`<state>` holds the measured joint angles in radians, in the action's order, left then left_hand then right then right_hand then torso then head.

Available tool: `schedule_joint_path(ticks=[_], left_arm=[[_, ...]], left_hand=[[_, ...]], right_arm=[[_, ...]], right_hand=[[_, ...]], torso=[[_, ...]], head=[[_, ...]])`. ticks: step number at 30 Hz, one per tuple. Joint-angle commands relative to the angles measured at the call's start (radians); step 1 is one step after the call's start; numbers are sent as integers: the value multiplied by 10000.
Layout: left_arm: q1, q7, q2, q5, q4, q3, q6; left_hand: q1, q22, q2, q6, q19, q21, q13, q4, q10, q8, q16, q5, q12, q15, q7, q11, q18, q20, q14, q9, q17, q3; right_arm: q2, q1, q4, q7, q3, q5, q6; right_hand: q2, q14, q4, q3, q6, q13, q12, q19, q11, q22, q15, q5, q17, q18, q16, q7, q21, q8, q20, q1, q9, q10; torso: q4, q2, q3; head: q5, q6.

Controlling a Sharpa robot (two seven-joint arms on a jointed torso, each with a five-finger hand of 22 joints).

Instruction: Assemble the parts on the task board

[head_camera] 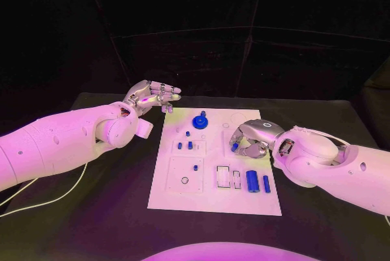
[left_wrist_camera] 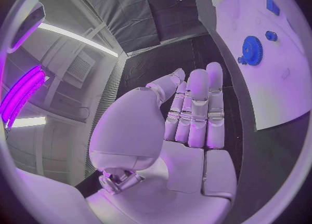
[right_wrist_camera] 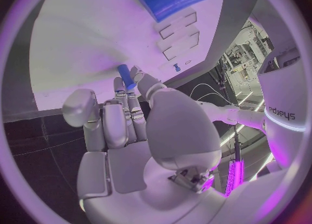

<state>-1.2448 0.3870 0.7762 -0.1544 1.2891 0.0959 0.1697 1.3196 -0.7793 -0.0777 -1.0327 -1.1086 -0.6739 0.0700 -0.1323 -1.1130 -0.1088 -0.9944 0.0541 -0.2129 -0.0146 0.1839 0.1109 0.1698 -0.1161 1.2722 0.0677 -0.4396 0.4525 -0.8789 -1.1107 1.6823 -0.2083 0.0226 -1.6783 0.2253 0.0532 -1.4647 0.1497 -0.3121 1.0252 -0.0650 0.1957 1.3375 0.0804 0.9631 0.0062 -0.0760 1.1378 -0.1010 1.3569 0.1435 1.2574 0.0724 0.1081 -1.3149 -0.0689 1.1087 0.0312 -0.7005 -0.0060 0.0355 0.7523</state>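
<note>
Lying flat mid-table: smooth white task board (head_camera: 215, 199), toothed blue gear (head_camera: 200, 122) near its far edge. Pinching a small blue peg (right_wrist_camera: 125, 76) over board: right hand (head_camera: 249, 140). Hovering off far-left corner, fingers curling emptily: left hand (head_camera: 153, 95).

The task board (head_camera: 174, 199) lies open along its near edge; the right hand (head_camera: 248, 140) crowds its right-centre above two blue cylinders (head_camera: 253, 181).

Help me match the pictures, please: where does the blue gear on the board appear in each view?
Head view: the gear sits near the board's far edge, between the two hands.
Left wrist view: the gear lies to the right of the left hand's fingers.
Right wrist view: not in it.
Shared landmark: the white board.
</note>
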Motion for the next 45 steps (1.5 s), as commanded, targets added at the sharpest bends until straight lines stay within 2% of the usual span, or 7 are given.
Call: schedule_joint_path(ticks=[1,11,22,28,32,37,45], left_arm=[[-10,15,-15,41,1,-8,-129],[-6,1,-15,41,-8,-8,-132],[-2,-18,-10,41,-21,-8,-143],[4,-26,-35,41,-47,-7,-146],[7,-17,-43,41,-57,-6,-132],[8,-15,-56,41,-52,-6,-125],[8,-16,-124,41,-54,-6,-149]], left_hand=[[1,15,32,66,41,41,-12,8,70,19,38,-40,-69,-23,9,-33,129,-11,-33,-12,9,-53],[1,15,32,66,41,41,-12,8,70,19,38,-40,-69,-23,9,-33,129,-11,-33,-12,9,-53],[1,15,32,66,41,41,-12,8,70,19,38,-40,-69,-23,9,-33,129,-11,-33,-12,9,-53],[1,15,32,66,41,41,-12,8,70,19,38,-40,-69,-23,9,-33,129,-11,-33,-12,9,-53],[6,22,47,74,42,51,-11,8,81,16,46,-39,-76,-26,12,-30,130,-13,-35,-10,18,-57],[6,22,47,74,42,51,-11,8,81,16,46,-39,-76,-26,12,-30,130,-13,-35,-10,18,-57],[6,22,47,74,42,51,-11,8,81,16,46,-39,-76,-26,12,-30,130,-13,-35,-10,18,-57]], right_arm=[[17,-16,2,-4,-5,27,-207],[57,-16,-51,-110,-5,-214,166],[-113,-16,353,300,-11,132,1096],[-343,-23,827,786,-311,1522,1210],[-355,-26,1172,1108,-393,2232,1217],[176,-25,1158,1456,-426,2581,1015],[1275,72,775,1771,-415,2528,678]], right_hand=[[-147,-320,-53,-94,156,8,58,66,-17,29,-109,61,16,-118,-4,1,1,47,-45,-38,-24,241],[-620,-331,313,-1055,831,-30,66,162,-142,177,-239,276,27,-83,28,8,90,244,-205,-833,-73,1031],[-527,-341,298,-1335,1003,-35,-40,247,-150,382,-246,277,60,-46,64,4,210,255,-215,-656,-60,1209],[-494,-348,306,-1380,975,-30,-82,252,-148,402,-246,273,100,-44,86,8,223,224,-220,-643,-45,1197],[-478,-355,301,-1399,959,-29,-105,256,-140,416,-243,270,134,-42,106,18,231,207,-223,-622,-37,1192],[-471,-354,294,-1400,961,-30,-112,256,-137,417,-240,269,125,-42,103,21,233,204,-223,-606,-36,1195],[-480,-350,300,-1435,951,-29,-138,252,-136,414,-238,261,90,-44,89,21,232,189,-226,-612,-30,1187]], torso=[[5,5,0],[9,5,1],[-8,13,3],[16,14,-6],[0,11,-2],[-19,8,-13],[62,-12,-16]], head=[[-14,3],[-15,26],[8,35],[12,17],[27,11],[47,9],[118,68]])
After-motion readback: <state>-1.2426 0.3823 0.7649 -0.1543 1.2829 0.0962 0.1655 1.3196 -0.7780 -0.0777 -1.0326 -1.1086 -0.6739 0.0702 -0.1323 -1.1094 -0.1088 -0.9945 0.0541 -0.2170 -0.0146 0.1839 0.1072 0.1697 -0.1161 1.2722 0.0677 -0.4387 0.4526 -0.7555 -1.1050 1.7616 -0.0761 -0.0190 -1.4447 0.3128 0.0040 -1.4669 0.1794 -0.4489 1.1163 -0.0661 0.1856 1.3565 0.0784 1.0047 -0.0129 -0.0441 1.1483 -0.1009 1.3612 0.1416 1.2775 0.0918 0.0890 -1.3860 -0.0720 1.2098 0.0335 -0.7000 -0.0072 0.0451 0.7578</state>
